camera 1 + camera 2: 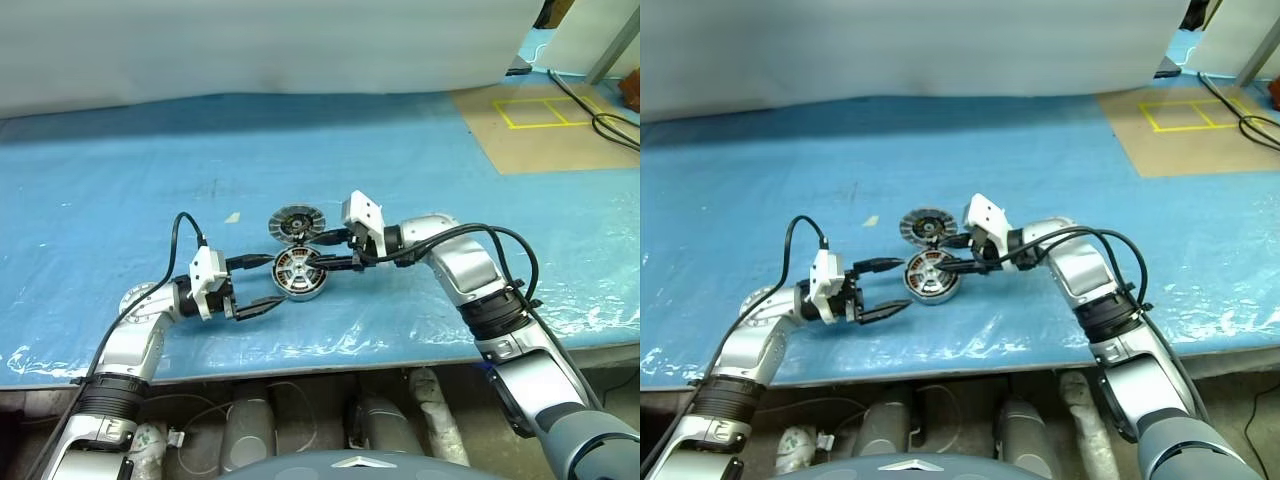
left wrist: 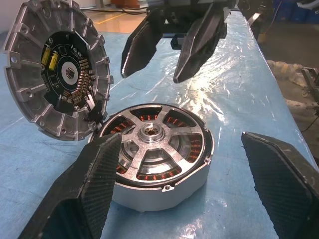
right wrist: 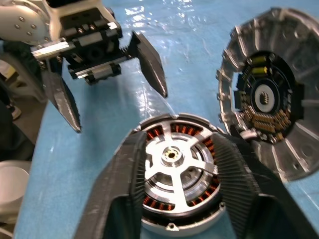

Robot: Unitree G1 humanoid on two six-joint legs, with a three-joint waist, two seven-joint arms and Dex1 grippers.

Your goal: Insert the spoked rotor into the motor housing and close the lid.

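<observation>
Spoked rotor [image 2: 152, 144] btwn level grippers.

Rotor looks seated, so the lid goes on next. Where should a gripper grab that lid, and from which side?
Probably by its upper rim, from above. The lid stands tilted, its lower edge against the motor housing and its ribbed face toward it, so the free top edge is the only clear part. The right gripper is nearest, hovering over the spoked rotor.
</observation>
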